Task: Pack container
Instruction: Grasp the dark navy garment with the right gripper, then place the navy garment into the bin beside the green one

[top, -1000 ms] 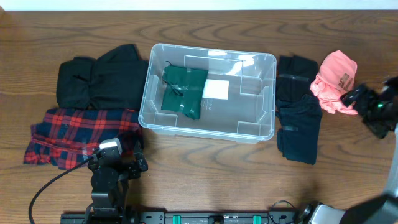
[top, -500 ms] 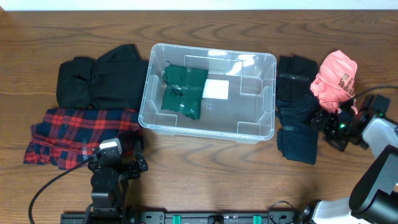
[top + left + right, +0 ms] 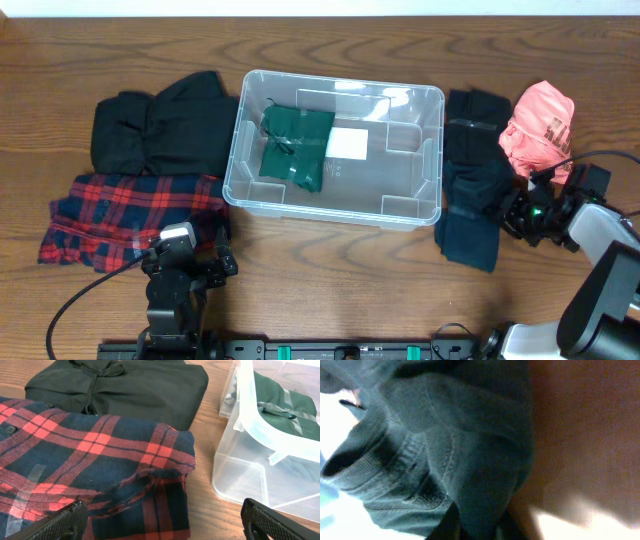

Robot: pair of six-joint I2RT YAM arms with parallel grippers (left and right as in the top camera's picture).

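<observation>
The clear container (image 3: 331, 213) stands mid-table with a folded green garment (image 3: 297, 146) and a white label (image 3: 348, 145) inside; its corner shows in the left wrist view (image 3: 248, 462). My right gripper (image 3: 513, 213) is shut on the right edge of a dark folded garment (image 3: 470, 218) lying right of the container. In the right wrist view the dark fabric (image 3: 465, 455) fills much of the frame and is pinched in the gripper (image 3: 480, 527). My left gripper (image 3: 190, 266) stands open near the front edge, its fingers wide apart over the plaid shirt's corner (image 3: 165, 527).
A black garment (image 3: 160, 125) lies left of the container with a red-and-navy plaid shirt (image 3: 130, 215) in front of it. Right of the container are another black folded piece (image 3: 475, 122) and a pink garment (image 3: 538, 130).
My right gripper moved left from beside the pink garment to the dark garment and shut on it. The garment's edge has bunched and shifted left. The left arm has not moved.
</observation>
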